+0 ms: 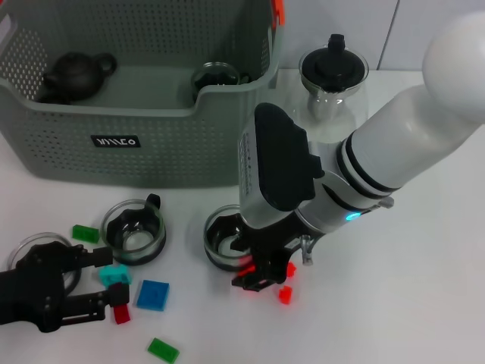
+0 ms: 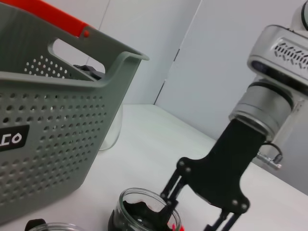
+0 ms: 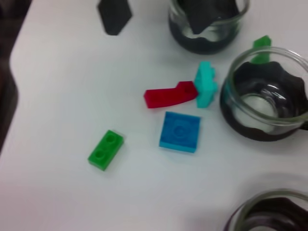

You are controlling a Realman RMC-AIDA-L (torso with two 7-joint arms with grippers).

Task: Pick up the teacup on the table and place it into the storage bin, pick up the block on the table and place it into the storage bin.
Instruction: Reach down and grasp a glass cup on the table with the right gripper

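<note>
From my remote seat the biggest thing is the storage bin (image 1: pixel 144 144), sitting at the back left of the white table (image 1: pixel 424 303), with a dark teapot (image 1: pixel 76 76) and a glass cup (image 1: pixel 214 76) already inside. Just beside its right end stands a clear glass teapot (image 1: pixel 333 83) with a black lid.

The right arm (image 1: pixel 394 159) reaches in from the right – its right gripper (image 1: pixel 261 277) is low over the table beside a glass teacup (image 1: pixel 223 239), right among a few small red blocks (image 1: pixel 286 294). I honestly can't tell how wide that claw is.

The left gripper (image 1: pixel 95 280) sits at the near left, fingers spread apart with nothing in them, pointing at a cyan block (image 1: pixel 115 275) and a dark red block (image 1: pixel 121 313). Another teacup (image 1: pixel 135 231) stands near the front of the bin, and a third (image 1: pixel 38 250) is partly hidden behind the left gripper.

Smaller stuff – a blue flat block (image 1: pixel 153 294) and two green blocks (image 1: pixel 163 349) are scattered round there.
</note>
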